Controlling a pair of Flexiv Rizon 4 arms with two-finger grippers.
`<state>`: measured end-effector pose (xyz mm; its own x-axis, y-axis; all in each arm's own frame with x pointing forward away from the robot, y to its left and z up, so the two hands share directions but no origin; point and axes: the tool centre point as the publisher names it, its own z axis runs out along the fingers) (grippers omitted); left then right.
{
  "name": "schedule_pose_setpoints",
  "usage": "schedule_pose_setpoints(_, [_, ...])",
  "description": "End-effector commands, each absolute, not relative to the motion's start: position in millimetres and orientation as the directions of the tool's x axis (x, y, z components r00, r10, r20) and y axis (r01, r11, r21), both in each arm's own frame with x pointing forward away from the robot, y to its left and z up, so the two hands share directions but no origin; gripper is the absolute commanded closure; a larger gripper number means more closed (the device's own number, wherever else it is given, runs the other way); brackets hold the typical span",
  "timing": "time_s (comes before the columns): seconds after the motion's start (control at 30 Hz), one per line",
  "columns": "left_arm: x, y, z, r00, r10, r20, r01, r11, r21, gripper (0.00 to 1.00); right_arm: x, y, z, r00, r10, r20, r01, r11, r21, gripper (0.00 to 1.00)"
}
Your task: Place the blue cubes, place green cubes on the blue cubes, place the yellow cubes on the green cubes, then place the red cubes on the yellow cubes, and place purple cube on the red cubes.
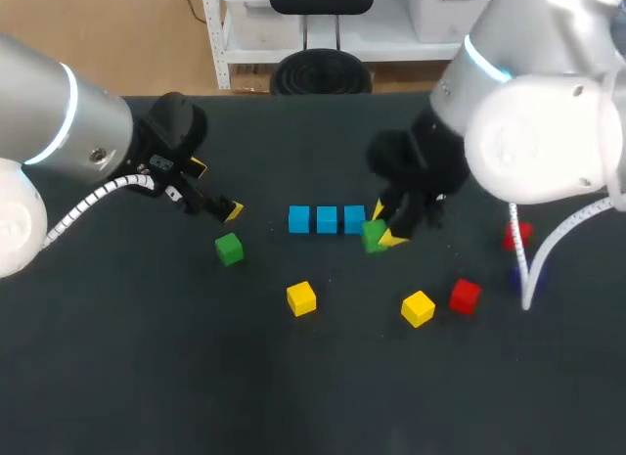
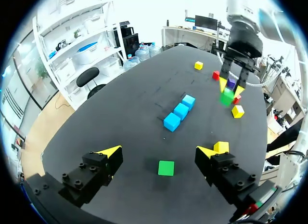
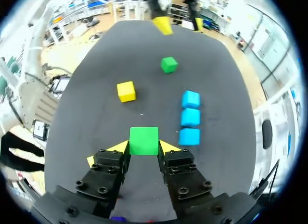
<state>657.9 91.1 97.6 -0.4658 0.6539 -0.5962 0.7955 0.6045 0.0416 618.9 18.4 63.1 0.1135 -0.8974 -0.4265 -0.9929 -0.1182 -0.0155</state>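
Three blue cubes (image 1: pixel 327 219) (image 2: pixel 181 111) (image 3: pixel 190 117) lie in a row at mid-table. My right gripper (image 1: pixel 383 228) (image 3: pixel 144 148) is shut on a green cube (image 1: pixel 373 237) (image 3: pixel 144 140) (image 2: pixel 226 97), just off the row's right end. A second green cube (image 1: pixel 229 249) (image 2: pixel 166 168) (image 3: pixel 169 64) rests on the table, just ahead of and between the fingers of my open left gripper (image 1: pixel 215 189) (image 2: pixel 159 154), which holds nothing. Two yellow cubes (image 1: pixel 301 297) (image 1: pixel 418 307) and a red cube (image 1: pixel 465 295) lie nearer the front.
Another red cube (image 1: pixel 518 234) and a dark purple cube (image 1: pixel 515 276) sit at the right, partly behind my right arm's cable. A further yellow cube (image 2: pixel 198 65) lies beyond the right gripper in the left wrist view.
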Motion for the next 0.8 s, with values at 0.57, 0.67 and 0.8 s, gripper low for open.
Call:
schedule_pose_setpoints(0.57, [657,90,98,-0.469,0.654,-0.593,0.792,0.608,0.045,0.00,659,38,58,0.034,-0.903,-0.428,-0.998,-0.007,-0.065,1.00])
schedule_pose_setpoints(0.67, [657,90,98,-0.469,0.654,-0.593,0.792,0.608,0.045,0.00,667,39,55,0.031,-0.901,-0.432,-0.998,-0.003,-0.067,1.00])
schedule_pose_setpoints(0.8, [657,90,98,-0.469,0.654,-0.593,0.792,0.608,0.045,0.00,678,40,53,0.028,-0.897,-0.441,-0.997,0.004,-0.071,1.00])
